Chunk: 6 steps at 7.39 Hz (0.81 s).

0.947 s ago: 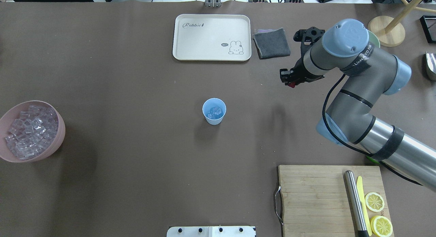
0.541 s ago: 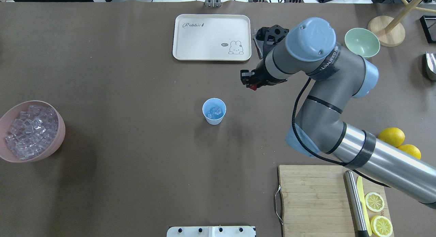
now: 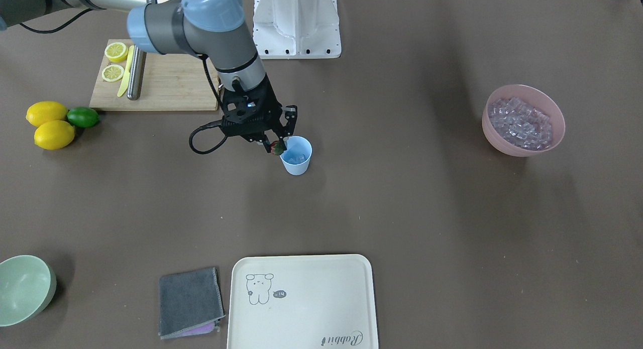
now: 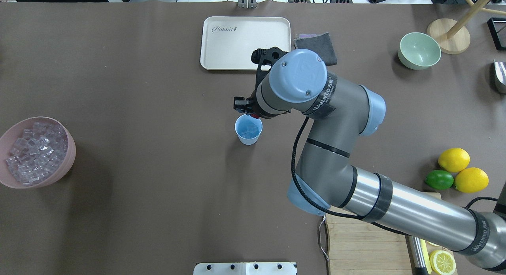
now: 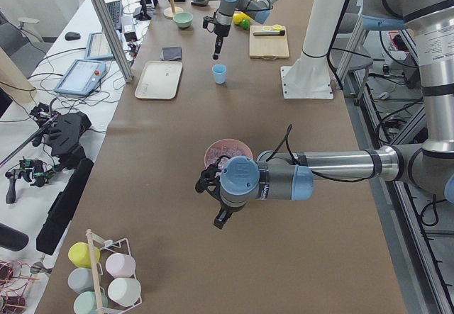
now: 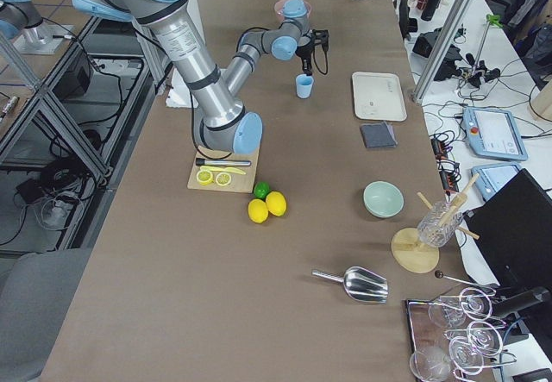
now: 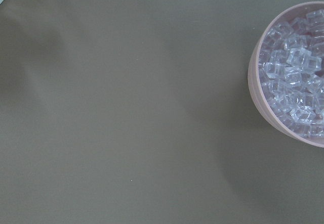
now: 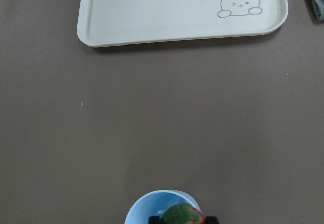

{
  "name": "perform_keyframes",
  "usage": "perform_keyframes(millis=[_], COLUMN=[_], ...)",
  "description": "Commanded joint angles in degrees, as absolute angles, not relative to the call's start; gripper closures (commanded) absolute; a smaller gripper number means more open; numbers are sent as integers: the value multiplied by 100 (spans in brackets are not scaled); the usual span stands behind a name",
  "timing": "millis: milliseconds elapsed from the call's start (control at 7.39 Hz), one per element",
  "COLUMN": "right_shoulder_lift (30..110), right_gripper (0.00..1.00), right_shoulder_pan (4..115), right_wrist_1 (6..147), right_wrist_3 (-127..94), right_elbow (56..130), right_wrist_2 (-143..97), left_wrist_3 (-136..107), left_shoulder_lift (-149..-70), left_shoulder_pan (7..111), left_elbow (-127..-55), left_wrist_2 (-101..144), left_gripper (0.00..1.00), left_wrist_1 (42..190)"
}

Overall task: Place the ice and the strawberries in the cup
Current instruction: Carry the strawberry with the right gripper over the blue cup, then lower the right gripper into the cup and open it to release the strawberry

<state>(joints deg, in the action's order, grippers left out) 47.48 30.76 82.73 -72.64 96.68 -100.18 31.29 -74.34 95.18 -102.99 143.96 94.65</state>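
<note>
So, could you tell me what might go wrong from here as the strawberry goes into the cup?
1. The strawberry, held by the right gripper, hangs over the rim of the cup, not its centre. If released now, it may bounce off onto the table.
2. The gripper sits close to that rim. Moving lower or sideways could tip the cup and spill its ice.

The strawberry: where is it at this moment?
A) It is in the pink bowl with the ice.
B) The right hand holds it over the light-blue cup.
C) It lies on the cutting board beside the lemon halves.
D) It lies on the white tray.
B: the right hand is shut on the strawberry just over the mouth of the cup, which holds ice.
</note>
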Motion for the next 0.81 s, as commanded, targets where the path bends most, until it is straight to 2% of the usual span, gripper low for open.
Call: perform_keyframes(millis=[0, 135, 271, 676], right_shoulder_lift=[4632, 4597, 4605, 4623], right_gripper=[98, 57, 2, 1], right_shoulder_pan=[2927, 2927, 2901, 2848], right_wrist_1=[8341, 8323, 8323, 8323], right_wrist_3=[-7496, -7628, -7638, -7567], right_elbow=[9589, 9528, 9527, 9545], right_wrist_2=[-9826, -9826, -9774, -9659], left_wrist_3=[3129, 3129, 3129, 3129], left_shoulder_lift=[-7427, -7427, -7427, -7427], left_shoulder_pan=[9519, 9519, 9519, 9519], left_elbow=[-10292, -10292, -10301, -10301], left_wrist_2=[14396, 14396, 14396, 14396], left_gripper=[0, 0, 0, 0], left_wrist_1=[9466, 9466, 9466, 9466])
